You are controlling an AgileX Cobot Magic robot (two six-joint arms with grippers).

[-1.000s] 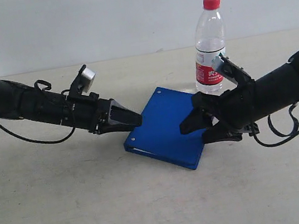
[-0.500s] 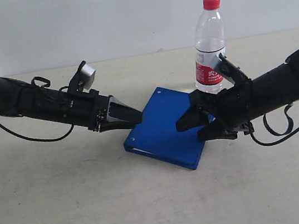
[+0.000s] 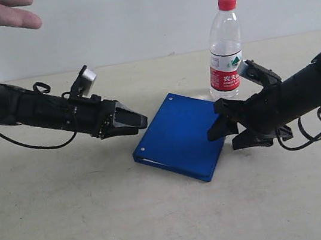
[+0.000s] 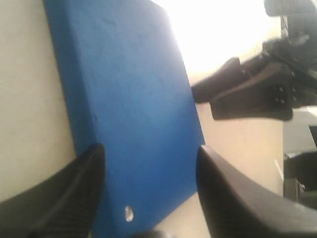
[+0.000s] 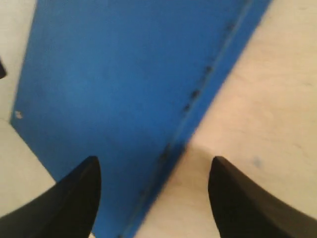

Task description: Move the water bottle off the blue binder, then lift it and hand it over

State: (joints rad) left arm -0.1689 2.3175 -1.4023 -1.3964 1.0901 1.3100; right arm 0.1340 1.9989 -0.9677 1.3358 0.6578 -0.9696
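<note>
Wide apart and empty, the fingers of the left end effector (image 3: 138, 122) grip nothing; the right end effector (image 3: 226, 137) is likewise spread and holds nothing; the water bottle (image 3: 224, 50) stands upright, red cap on, just beyond the far right corner of the blue binder (image 3: 178, 136), its base seemingly on the desk (image 3: 73, 223) rather than on the cover, though the right arm hides part of it; the binder lies flat and closed, a silver rivet showing near its far corner; the left end effector points at the binder's left edge, just beside it; the right one sits low at the binder's right edge, below the bottle; a person's hand (image 3: 3, 15) enters at the upper left, well apart from everything.
</note>
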